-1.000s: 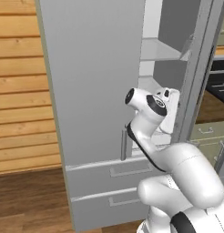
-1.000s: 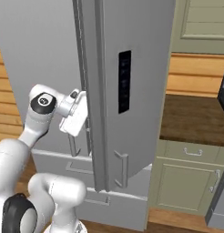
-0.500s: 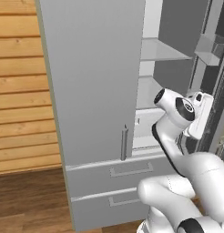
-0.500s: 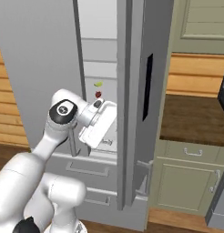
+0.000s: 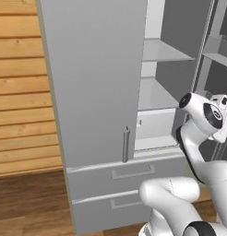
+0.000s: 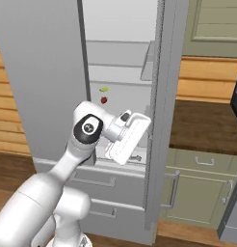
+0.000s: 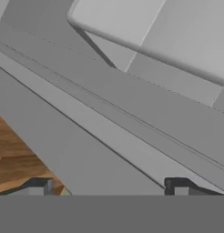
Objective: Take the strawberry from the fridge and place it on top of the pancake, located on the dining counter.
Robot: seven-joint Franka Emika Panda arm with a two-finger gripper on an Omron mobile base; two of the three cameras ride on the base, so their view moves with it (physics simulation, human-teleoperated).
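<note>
The tiny red strawberry point(image 6: 104, 100) sits on a pale shelf inside the tall grey fridge point(image 5: 94, 83), so the wide-open, empty claw point(image 7: 109, 185) should probably turn, reach in slowly and close gently.

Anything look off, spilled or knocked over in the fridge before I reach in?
Nothing stands out. The fridge has its right door swung open; the strawberry and a small yellow-green fruit sit apart on a shelf, nothing spilled. The end effector is open and empty, off by the open door.
</note>
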